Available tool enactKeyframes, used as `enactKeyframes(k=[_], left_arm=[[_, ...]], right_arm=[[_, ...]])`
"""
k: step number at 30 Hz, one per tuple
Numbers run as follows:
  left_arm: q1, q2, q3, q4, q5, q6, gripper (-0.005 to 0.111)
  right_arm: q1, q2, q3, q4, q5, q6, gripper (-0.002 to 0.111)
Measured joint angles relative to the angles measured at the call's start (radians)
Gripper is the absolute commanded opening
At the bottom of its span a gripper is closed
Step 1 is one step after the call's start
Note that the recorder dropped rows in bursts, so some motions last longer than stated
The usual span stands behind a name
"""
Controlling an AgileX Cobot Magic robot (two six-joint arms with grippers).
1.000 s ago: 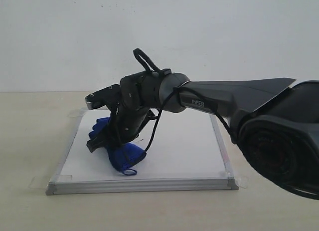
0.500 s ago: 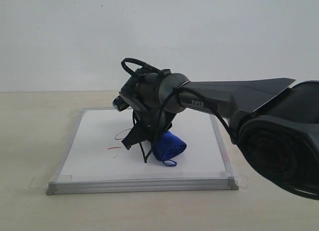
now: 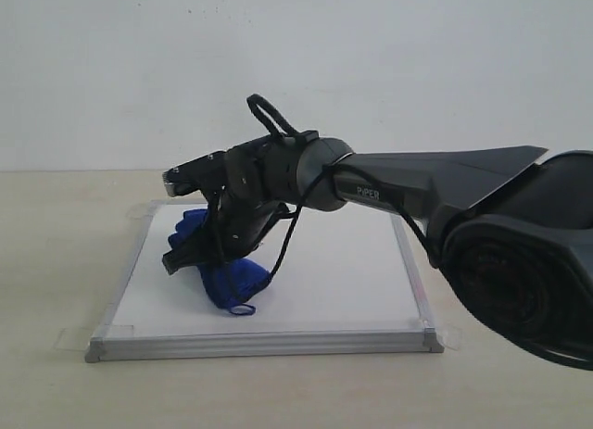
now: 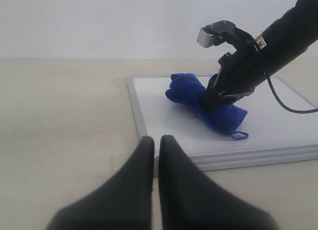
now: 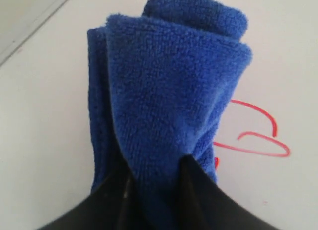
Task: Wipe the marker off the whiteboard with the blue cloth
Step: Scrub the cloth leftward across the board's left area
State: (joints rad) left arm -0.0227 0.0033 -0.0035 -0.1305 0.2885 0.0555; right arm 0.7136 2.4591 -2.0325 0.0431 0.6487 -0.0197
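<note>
Two right fingers clench the soft blue cloth at its bunched middle on the whiteboard, beside red marker; left fingers closed, empty.

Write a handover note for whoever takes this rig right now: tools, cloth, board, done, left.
Right tool: shut on the blue cloth, holding it down on the left part of the whiteboard.
Left tool: shut, holding nothing, off the board.
Done: cloth is gripped and on the board.
Left: red marker lines show right beside the cloth in the right wrist view. Wipe over them, then check the patch that the arm hides in the exterior view.
</note>
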Motion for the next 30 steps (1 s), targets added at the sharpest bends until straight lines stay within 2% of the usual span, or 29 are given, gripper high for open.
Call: enactKeyframes(k=[6,9,14,20,23,27,30], left_arm=[[0.0,0.0,0.0,0.0,0.0,0.0,0.004],[0.0,0.0,0.0,0.0,0.0,0.0,0.004],[0.0,0.0,0.0,0.0,0.0,0.0,0.004],[0.0,0.0,0.0,0.0,0.0,0.0,0.004],[0.0,0.0,0.0,0.0,0.0,0.0,0.004],[0.0,0.0,0.0,0.0,0.0,0.0,0.004],[0.0,0.0,0.0,0.0,0.0,0.0,0.004]], right_arm=[[0.004,-0.002,0.0,-0.322,0.119,0.229,0.0],[0.004,-0.002,0.0,-0.412,0.152,0.284,0.0],[0.004,-0.002,0.0,-0.324,0.12,0.23,0.0],[0.059,0.0,0.0,-0.001,-0.028,-0.106,0.0],[0.103,0.002,0.0,0.055,-0.051,-0.193,0.0],[0.108,0.002,0.0,0.038,-0.05,-0.176,0.0],[0.082,0.002,0.0,-0.086,-0.028,-0.005,0.0]])
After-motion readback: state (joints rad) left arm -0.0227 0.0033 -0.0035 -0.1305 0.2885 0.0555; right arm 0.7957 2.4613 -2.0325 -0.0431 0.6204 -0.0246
